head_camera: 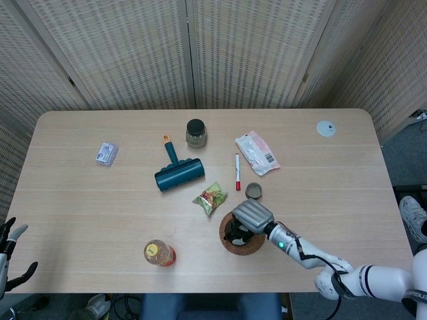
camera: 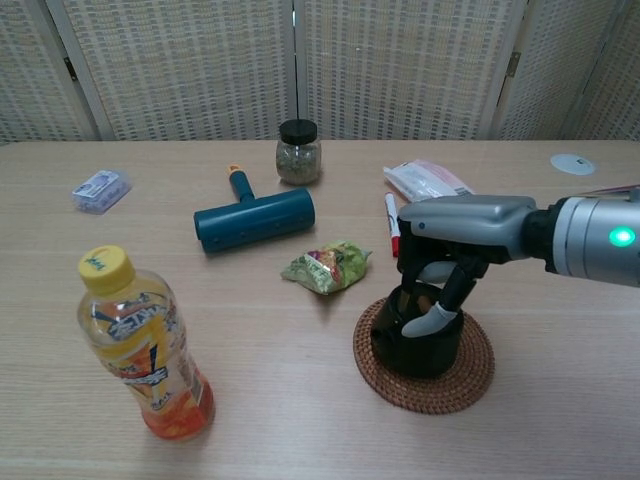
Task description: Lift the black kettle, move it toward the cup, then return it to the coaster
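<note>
The black kettle [head_camera: 234,234] [camera: 418,342] stands upright on the round woven coaster [head_camera: 227,246] [camera: 472,374] near the table's front edge. My right hand [head_camera: 251,214] [camera: 456,234] reaches over it from the right, and its fingers curl down around the handle at the kettle's top. A small cup [head_camera: 253,191] sits just behind the coaster; in the chest view the hand hides it. At the bottom left corner of the head view my left hand [head_camera: 10,257] hangs off the table, fingers apart and holding nothing.
An orange drink bottle [head_camera: 159,253] [camera: 140,345] stands front left. A teal lint roller [head_camera: 177,171], a green snack packet [head_camera: 211,198], a red marker [head_camera: 237,171], a jar [head_camera: 195,133] and a white packet [head_camera: 257,153] lie behind the coaster.
</note>
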You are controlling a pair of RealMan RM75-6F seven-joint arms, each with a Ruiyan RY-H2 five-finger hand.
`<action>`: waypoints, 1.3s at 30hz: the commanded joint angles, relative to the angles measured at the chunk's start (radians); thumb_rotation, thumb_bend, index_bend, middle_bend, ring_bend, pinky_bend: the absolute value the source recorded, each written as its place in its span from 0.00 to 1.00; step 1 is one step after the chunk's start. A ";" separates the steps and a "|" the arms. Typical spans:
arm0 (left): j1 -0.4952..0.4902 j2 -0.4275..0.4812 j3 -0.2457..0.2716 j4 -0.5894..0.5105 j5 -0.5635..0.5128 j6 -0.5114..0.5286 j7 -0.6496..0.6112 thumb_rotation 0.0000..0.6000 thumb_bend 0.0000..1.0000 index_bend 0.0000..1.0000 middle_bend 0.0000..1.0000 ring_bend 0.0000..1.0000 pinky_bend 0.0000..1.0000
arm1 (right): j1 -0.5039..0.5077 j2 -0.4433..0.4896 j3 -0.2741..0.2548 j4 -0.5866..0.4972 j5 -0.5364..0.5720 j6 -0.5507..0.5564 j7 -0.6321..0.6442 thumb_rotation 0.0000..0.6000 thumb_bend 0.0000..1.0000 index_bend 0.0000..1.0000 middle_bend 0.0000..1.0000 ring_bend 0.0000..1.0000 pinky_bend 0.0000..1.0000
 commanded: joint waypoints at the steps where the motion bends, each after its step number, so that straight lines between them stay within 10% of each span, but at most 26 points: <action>1: 0.000 0.000 0.000 0.000 -0.001 0.000 -0.001 1.00 0.24 0.15 0.03 0.07 0.00 | 0.006 0.012 0.003 -0.019 0.013 -0.001 -0.022 0.77 0.00 1.00 0.98 0.90 0.55; 39: 0.002 -0.013 0.004 0.016 0.005 -0.001 -0.008 1.00 0.24 0.15 0.03 0.07 0.00 | 0.010 0.051 -0.044 -0.065 0.120 0.007 -0.231 0.77 0.00 0.98 0.91 0.83 0.55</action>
